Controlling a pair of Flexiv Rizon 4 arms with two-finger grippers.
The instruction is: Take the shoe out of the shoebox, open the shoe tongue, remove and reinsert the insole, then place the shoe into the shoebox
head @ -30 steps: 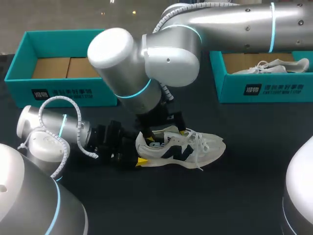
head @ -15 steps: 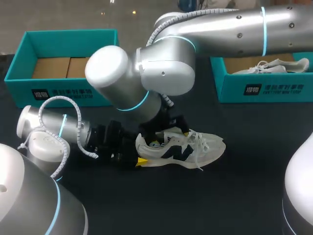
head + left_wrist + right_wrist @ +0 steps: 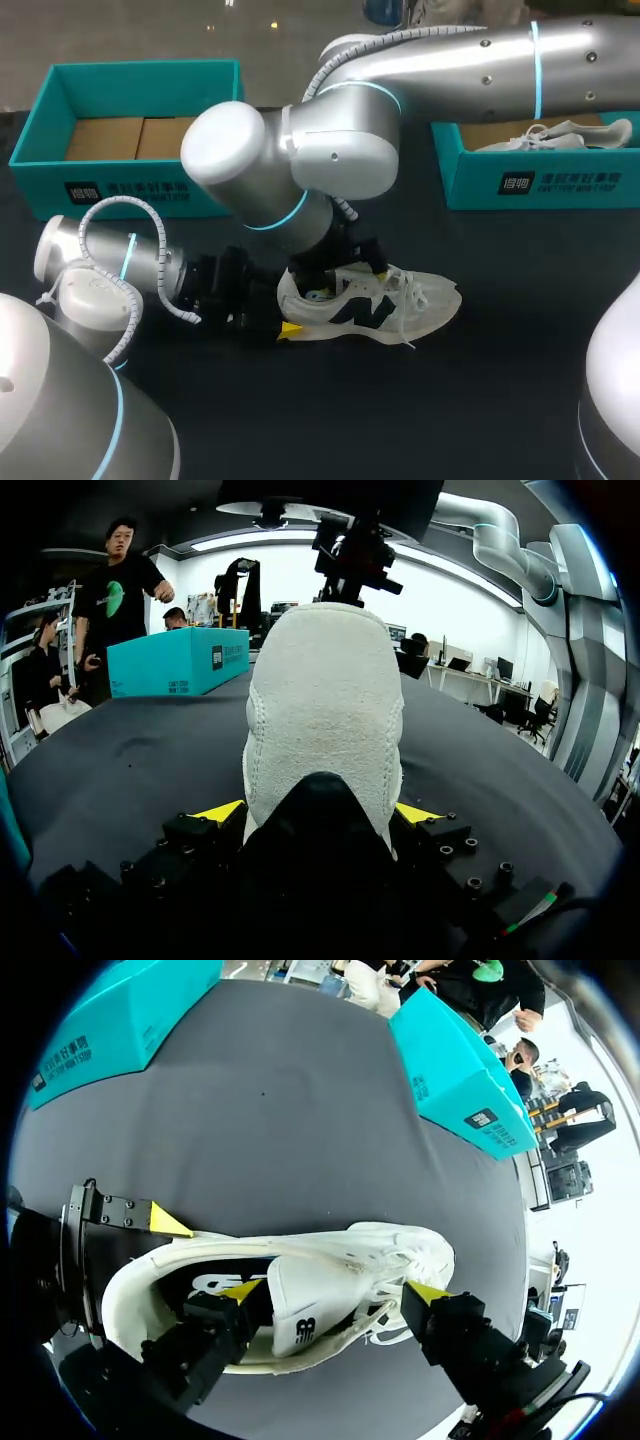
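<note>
Left pincer (image 3: 320,815) squeezes heel (image 3: 322,700) of white soft cloth sneaker (image 3: 370,300) lying on black table (image 3: 500,400). Right pincer (image 3: 332,1290) spread wide, straddling tongue (image 3: 300,1312). Sneaker likely light, floppy; heel firmest, best hold. Empty teal cardboard shoebox (image 3: 130,180) far behind.

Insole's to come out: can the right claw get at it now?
Not yet: the tongue must be pulled open first, though the insole shows in the sneaker opening, one right claw finger sits inside beside it, and the left claw grips the heel.
</note>
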